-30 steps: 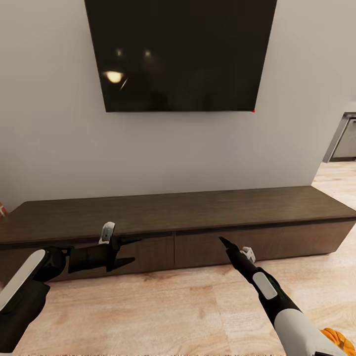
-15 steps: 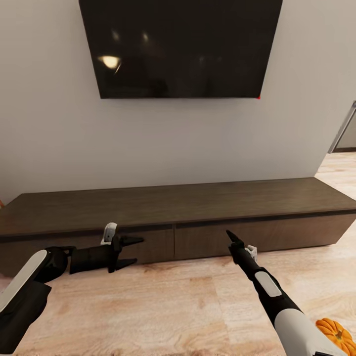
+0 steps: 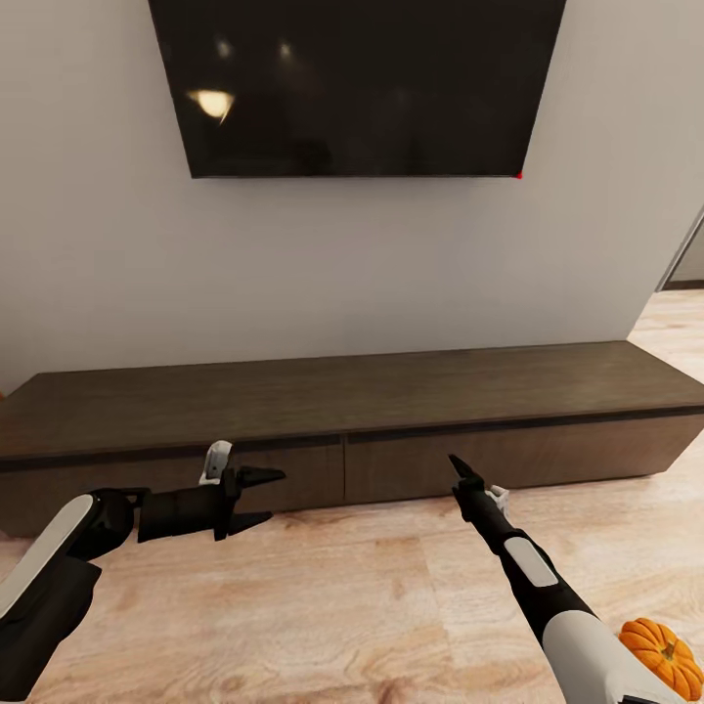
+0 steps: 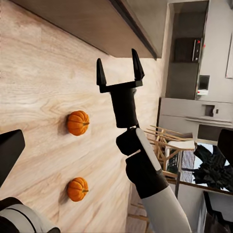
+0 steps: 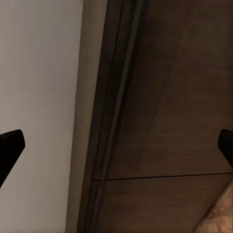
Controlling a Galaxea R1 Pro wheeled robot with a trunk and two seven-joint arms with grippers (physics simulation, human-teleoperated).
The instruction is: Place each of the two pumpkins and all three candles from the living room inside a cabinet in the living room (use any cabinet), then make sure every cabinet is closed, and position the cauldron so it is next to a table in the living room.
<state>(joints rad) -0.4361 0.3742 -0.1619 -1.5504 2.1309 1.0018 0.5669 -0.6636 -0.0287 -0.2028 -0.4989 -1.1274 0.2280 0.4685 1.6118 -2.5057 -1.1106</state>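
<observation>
1. Pumpkins (image 4: 77, 122) sit on the wooden floor (image 3: 342, 606) behind my right arm; rigid, light, ribbed, so I'd pinch across the belly.
2. Cabinet (image 3: 420, 474) fronts shut, handle-less.
3. Left gripper (image 3: 256, 499) and right gripper (image 4: 120, 71): jaws spread, empty.

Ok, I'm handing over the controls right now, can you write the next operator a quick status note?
Left hand: open, empty, close to the cabinet front.
Right hand: open, empty, pointing at the cabinet front.
Pumpkins: both on the floor, one and the other in the left wrist view; one by the right arm.
Cabinet fronts look closed.
Left: open it, stow pumpkins and candles, close it, place the cauldron by the table.
</observation>
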